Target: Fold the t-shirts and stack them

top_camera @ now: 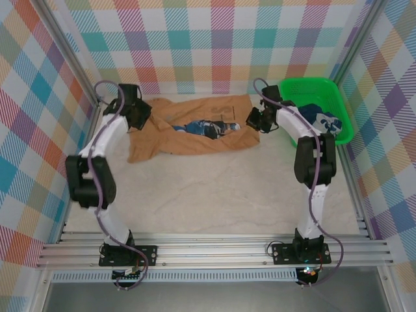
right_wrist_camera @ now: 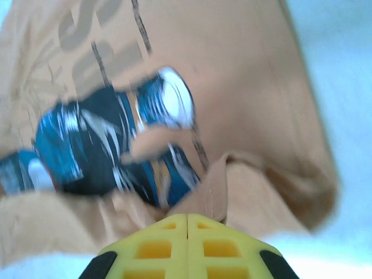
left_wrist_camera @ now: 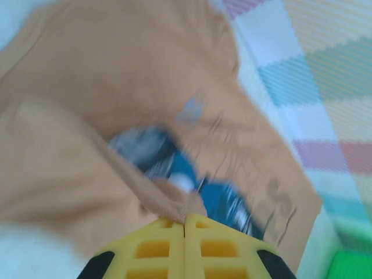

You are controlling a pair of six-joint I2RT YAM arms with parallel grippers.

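This was a robot test cell in a lab: an aluminium-profile frame (top_camera: pixel 214 250) carried the left arm's base (top_camera: pixel 127 254) and the right arm's base (top_camera: pixel 304 252), plaid printed panels (top_camera: pixel 195 45) walled the pale tabletop (top_camera: pixel 214 188), and a loose cable (top_camera: pixel 99 195) ran along one arm.

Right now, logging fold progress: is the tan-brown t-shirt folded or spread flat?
Half-folded, not flat: the tan-brown cloth t-shirt lies bunched, its edges doubled in around the blue print.
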